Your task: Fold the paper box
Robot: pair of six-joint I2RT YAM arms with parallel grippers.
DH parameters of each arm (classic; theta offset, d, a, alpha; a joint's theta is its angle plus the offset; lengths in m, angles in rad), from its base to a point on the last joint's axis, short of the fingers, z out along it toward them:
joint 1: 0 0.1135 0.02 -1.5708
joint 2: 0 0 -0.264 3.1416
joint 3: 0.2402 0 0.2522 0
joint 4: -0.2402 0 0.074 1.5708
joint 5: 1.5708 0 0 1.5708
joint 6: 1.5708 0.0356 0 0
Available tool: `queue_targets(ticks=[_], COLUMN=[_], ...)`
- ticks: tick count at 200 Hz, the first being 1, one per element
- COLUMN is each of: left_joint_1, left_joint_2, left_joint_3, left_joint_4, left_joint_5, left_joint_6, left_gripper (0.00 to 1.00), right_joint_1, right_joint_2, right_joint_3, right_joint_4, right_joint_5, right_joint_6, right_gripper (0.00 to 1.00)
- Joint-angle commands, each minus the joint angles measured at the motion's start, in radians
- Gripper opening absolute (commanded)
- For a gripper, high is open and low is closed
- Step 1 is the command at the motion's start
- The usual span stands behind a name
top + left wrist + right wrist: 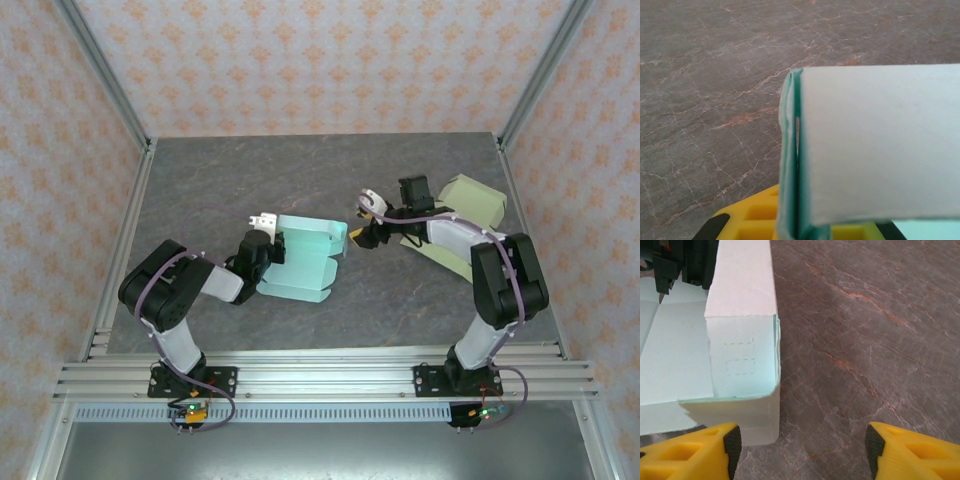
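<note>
Two paper boxes: a pale yellow-green one at the right, and a mint one at the middle of the table [220,180]. Your left gripper [264,222]: pinched shut on its left wall. Your right gripper [800,450]: spread wide, holding nothing; the box's right corner sits just left of its fingers [700,450], but the left arm is nearer.

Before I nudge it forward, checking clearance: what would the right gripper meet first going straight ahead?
Likely the paper box corner, just ahead of one finger; the gap faces bare table. Depth unclear.
</note>
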Motion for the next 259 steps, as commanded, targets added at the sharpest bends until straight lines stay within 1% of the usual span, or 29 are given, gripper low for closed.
queue_targets(ticks=[1,32,55,65,85,109,142,156,167,184,192,202,214,232,245,259], left_joint_1=[-0.008,-0.009,-0.008,-0.008,-0.008,-0.01,-0.018,-0.019,-0.019,-0.019,-0.019,-0.017,-0.017,-0.017,-0.018,-0.017], left_joint_2=[-0.034,-0.037,-0.026,-0.028,-0.017,0.001,0.02,0.022,0.02,0.025,0.026,0.022,0.015,0.019,0.029,0.03], left_joint_3=[0.002,0.017,0.02,0.02,0.019,0.022,0.022,0.016,0.013,0.01,0.008,0.004,0.003,0.003,0.005,0.005], left_joint_4=[-0.003,-0.026,-0.029,-0.029,-0.013,-0.006,-0.001,0.004,0.001,0.003,0.003,0.005,0.0,0.005,0.012,0.015], left_joint_5=[0.011,0.011,-0.011,-0.018,-0.016,-0.044,-0.118,-0.146,-0.157,-0.157,-0.166,-0.172,-0.173,-0.157,-0.148,-0.138], left_joint_6=[0.008,-0.001,-0.015,-0.031,-0.048,-0.055,-0.07,-0.079,-0.09,-0.082,-0.079,-0.077,-0.076,-0.061,-0.054,-0.056], left_gripper=[0.0,0.0,0.0,0.0,0.0,0.0,0.0,0.0,0.0,0.0,0.0,0.0,0.0,0.0,0.0,0.0], right_joint_1=[0.039,0.092,0.124,0.145,0.177,0.213,0.231,0.231,0.229,0.21,0.19,0.169,0.148,0.108,0.077,0.074], right_joint_2=[0.033,0.067,0.072,0.07,0.066,0.071,0.088,0.09,0.079,0.045,0.032,0.014,-0.007,-0.036,-0.047,-0.044], right_joint_3=[0.049,0.087,0.059,0.02,-0.069,-0.137,-0.182,-0.202,-0.207,-0.201,-0.177,-0.142,-0.11,-0.076,-0.072,-0.057], right_joint_4=[-0.041,-0.086,-0.026,0.079,0.315,0.541,0.651,0.685,0.674,0.579,0.465,0.322,0.173,0.013,0.008,0.001], right_joint_5=[-0.065,-0.083,-0.055,-0.009,0.071,0.152,0.184,0.204,0.192,0.105,0.032,-0.015,-0.033,-0.035,-0.068,-0.055], right_joint_6=[-0.051,-0.071,-0.03,0.007,0.147,0.309,0.395,0.428,0.435,0.373,0.317,0.249,0.155,0.042,0.045,0.034], right_gripper=[0.66,0.61,0.57,0.55,0.47,0.46,0.47,0.51,0.55,0.61,0.63,0.65,0.65,0.65,0.65,0.65])
